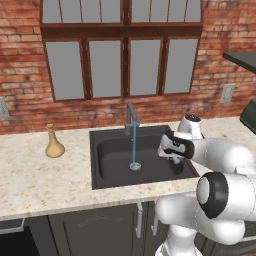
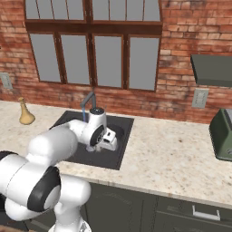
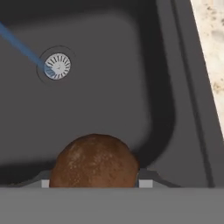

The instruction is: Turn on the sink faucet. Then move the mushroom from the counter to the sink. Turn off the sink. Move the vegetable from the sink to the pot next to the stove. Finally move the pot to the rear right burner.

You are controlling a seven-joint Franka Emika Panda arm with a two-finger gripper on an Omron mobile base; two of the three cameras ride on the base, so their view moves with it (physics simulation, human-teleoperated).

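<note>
We see our gripper (image 3: 94, 183) holding the brown mushroom (image 3: 94, 161) between its fingers, over the right side of the sink (image 1: 100, 177), faucet (image 1: 131, 119) running water (image 1: 133, 145) onto the drain (image 3: 57, 65)

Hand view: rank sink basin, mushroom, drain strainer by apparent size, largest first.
1. sink basin
2. mushroom, though it sits right at the camera between the gripper tips, so it looks inflated
3. drain strainer

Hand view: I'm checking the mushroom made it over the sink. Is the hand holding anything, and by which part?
The hand holds the brown mushroom by the two sides of its cap, above the sink basin.
</note>
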